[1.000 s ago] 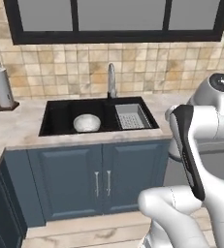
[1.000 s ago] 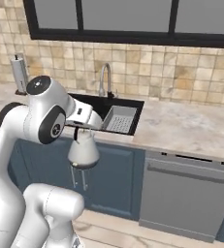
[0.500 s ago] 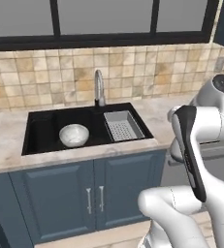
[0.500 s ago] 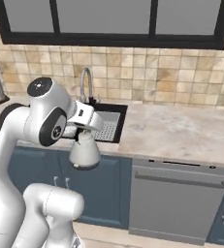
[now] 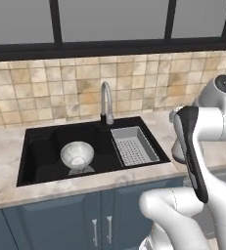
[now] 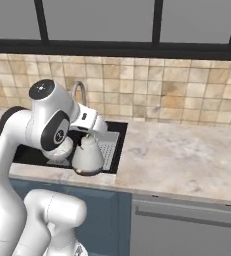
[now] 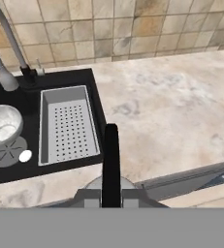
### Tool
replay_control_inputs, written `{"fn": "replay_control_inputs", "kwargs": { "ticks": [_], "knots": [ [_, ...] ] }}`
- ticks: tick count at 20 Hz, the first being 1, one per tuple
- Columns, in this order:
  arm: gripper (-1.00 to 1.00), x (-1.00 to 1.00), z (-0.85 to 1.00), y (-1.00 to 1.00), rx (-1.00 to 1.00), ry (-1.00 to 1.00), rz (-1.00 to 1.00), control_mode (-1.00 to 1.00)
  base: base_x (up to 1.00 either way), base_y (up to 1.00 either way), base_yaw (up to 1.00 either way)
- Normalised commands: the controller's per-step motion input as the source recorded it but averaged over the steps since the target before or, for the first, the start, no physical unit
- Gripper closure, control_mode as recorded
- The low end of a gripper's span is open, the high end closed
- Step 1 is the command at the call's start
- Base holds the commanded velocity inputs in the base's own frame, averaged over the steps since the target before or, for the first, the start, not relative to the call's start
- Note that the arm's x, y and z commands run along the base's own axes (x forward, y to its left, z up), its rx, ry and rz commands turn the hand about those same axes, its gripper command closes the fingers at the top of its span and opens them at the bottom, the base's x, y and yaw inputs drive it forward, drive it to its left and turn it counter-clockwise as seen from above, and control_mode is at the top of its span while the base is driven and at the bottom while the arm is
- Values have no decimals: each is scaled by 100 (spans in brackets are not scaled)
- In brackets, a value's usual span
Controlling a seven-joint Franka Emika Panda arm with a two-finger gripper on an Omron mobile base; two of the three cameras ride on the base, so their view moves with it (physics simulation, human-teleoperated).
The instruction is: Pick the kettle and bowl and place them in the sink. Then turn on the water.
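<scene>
One bowl (image 5: 77, 155) lies in the left part of the sink (image 5: 41, 146), near the drain, left of the grey tray (image 5: 133, 145). The tool (image 7: 111, 191) is closed on the black handle of the kettle (image 6: 88, 156) and holds it above the near right corner of the sink, over the bench (image 6: 187, 160) edge. The faucet (image 5: 105, 102) stands behind the sink.

Beige tile backsplash (image 5: 60, 93), dark window (image 5: 109, 22), marble counter (image 6: 187, 160), blue cabinets (image 5: 85, 219).

no readable text, labels, brands or numbers anywhere
</scene>
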Motion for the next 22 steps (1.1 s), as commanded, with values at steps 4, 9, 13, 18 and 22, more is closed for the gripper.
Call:
{"fn": "replay_control_inputs", "kwargs": {
  "ticks": [4, 9, 13, 18, 22],
  "knots": [
    [100, 0, 0, 0, 0, 0, 0, 100, 41, -2, 0],
    [100, 0, 0, 0, 0, 0, 0, 100, 11, -22, 0],
    [100, 0, 0, 0, 0, 0, 0, 100, 3, -38, 0],
    [100, 0, 0, 0, 0, 0, 0, 100, 6, -39, 0],
    [100, 0, 0, 0, 0, 0, 0, 100, 20, -13, 0]
  ]
}}
